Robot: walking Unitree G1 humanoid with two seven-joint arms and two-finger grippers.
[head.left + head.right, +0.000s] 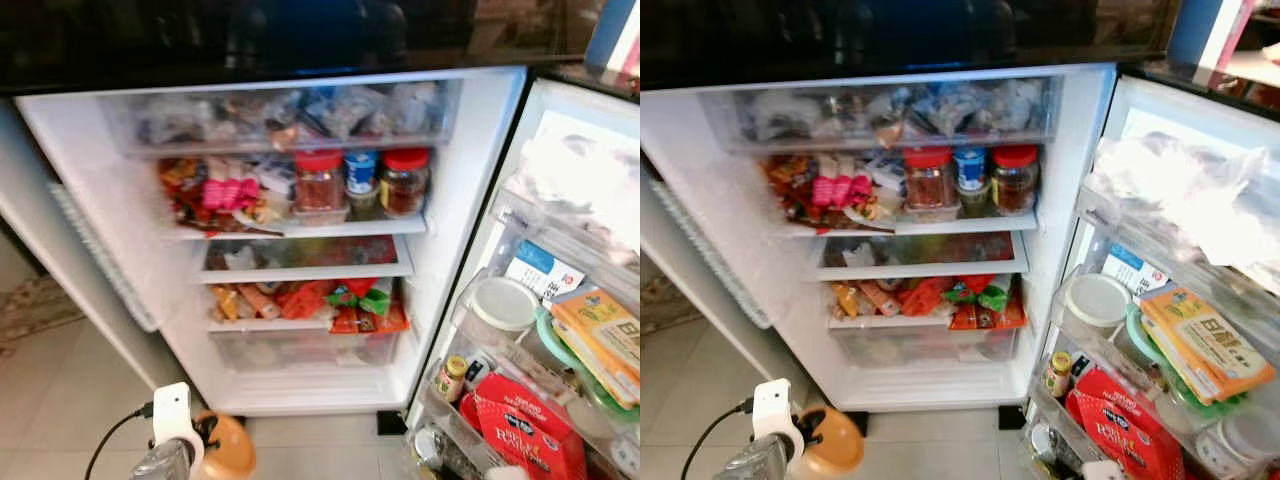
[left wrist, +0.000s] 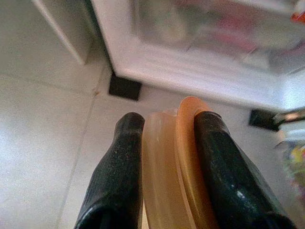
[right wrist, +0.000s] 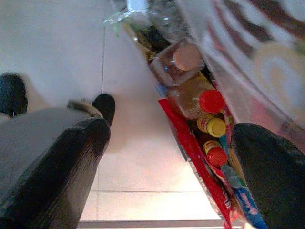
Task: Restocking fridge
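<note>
The fridge [image 1: 455,200] stands open in front of me, its shelves packed with food. Low at the left, my left gripper [image 1: 210,438] is shut on a round orange container [image 1: 228,447] above the floor tiles. In the left wrist view both black fingers [image 2: 119,167] press against the orange container [image 2: 174,157], facing the bottom drawer. My right gripper [image 3: 171,138] is open with its fingers wide apart, beside the door's bottom rack, where red-capped bottles [image 3: 195,98] stand.
Two red-lidded jars [image 1: 320,180] and snack packs fill the upper shelves, and a clear drawer [image 1: 300,350] sits at the bottom. The open door [image 1: 560,300] at the right holds a white tub [image 1: 503,302], boxes and a red bag [image 1: 525,430]. Tiled floor [image 1: 60,380] lies at the left.
</note>
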